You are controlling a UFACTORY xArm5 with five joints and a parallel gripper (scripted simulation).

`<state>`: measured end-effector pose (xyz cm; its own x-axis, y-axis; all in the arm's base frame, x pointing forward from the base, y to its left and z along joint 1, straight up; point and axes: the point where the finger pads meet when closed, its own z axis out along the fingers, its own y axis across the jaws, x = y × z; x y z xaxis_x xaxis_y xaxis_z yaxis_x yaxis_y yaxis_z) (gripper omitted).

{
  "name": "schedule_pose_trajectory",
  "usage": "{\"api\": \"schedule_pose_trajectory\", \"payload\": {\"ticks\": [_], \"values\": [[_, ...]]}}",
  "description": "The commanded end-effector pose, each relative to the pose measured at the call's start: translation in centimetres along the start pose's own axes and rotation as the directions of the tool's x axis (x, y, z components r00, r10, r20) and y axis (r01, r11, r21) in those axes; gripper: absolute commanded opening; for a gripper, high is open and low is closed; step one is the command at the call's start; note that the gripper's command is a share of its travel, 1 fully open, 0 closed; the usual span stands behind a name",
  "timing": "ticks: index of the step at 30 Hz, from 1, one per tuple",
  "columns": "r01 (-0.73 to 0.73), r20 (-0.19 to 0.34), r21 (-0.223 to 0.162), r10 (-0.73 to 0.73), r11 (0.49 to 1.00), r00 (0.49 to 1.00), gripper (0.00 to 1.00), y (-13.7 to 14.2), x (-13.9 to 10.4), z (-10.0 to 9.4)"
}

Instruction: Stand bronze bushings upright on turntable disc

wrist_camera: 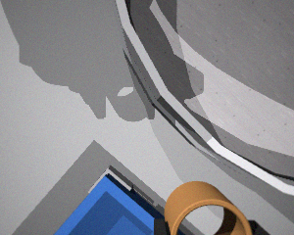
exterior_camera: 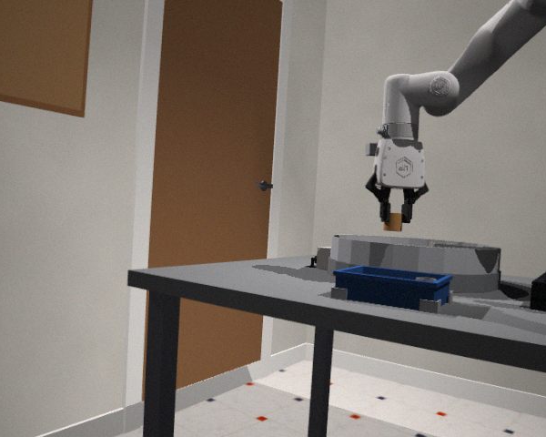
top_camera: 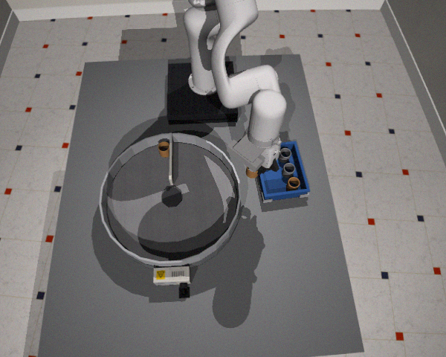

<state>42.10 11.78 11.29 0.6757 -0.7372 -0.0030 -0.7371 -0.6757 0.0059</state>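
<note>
My gripper [exterior_camera: 395, 217] is shut on a bronze bushing [top_camera: 251, 172] [exterior_camera: 392, 222] [wrist_camera: 196, 197], held upright in the air above the gap between crate and turntable. The blue crate [top_camera: 302, 169] [exterior_camera: 381, 288] [wrist_camera: 95, 215] holds another bronze bushing [top_camera: 294, 182] at its near right corner and three steel bushings, one [top_camera: 288, 169] in the middle and two [top_camera: 285, 154] farther back. One bronze bushing [top_camera: 163, 147] stands on the turntable's disc [top_camera: 131, 172] [wrist_camera: 255, 59], left of the divider. The dark hub [top_camera: 172, 196] is at the disc's centre.
A raised grey wall [top_camera: 236, 203] [exterior_camera: 386, 251] [wrist_camera: 159, 93] rings the disc. A thin divider [top_camera: 171, 161] runs from the wall towards the hub. A white box [top_camera: 172, 275] with a warning label and a small black part stand at the turntable's near side.
</note>
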Motion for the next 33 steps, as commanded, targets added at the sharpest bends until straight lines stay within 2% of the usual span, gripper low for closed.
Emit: {"api": "schedule_pose_trajectory", "payload": {"ticks": [1, 6, 8, 11, 23, 25, 33], "values": [[0.003, -0.005, 0.009, -0.003, 1.000, 1.000, 0.00, 5.0, 4.4, -0.3], [0.003, -0.006, 0.009, -0.003, 1.000, 1.000, 0.00, 8.8, 7.5, -0.3], [0.003, -0.006, 0.009, -0.003, 1.000, 1.000, 0.00, 8.8, 7.5, -0.3], [0.003, -0.007, 0.009, -0.003, 1.000, 1.000, 0.00, 12.1, 10.3, -0.3], [0.003, -0.008, 0.008, -0.003, 1.000, 1.000, 0.00, 21.0, 17.6, -0.3], [0.003, -0.008, 0.008, -0.003, 1.000, 1.000, 0.00, 21.0, 17.6, -0.3], [0.003, -0.008, 0.008, -0.003, 1.000, 1.000, 0.00, 24.7, 20.7, -0.2]]}}
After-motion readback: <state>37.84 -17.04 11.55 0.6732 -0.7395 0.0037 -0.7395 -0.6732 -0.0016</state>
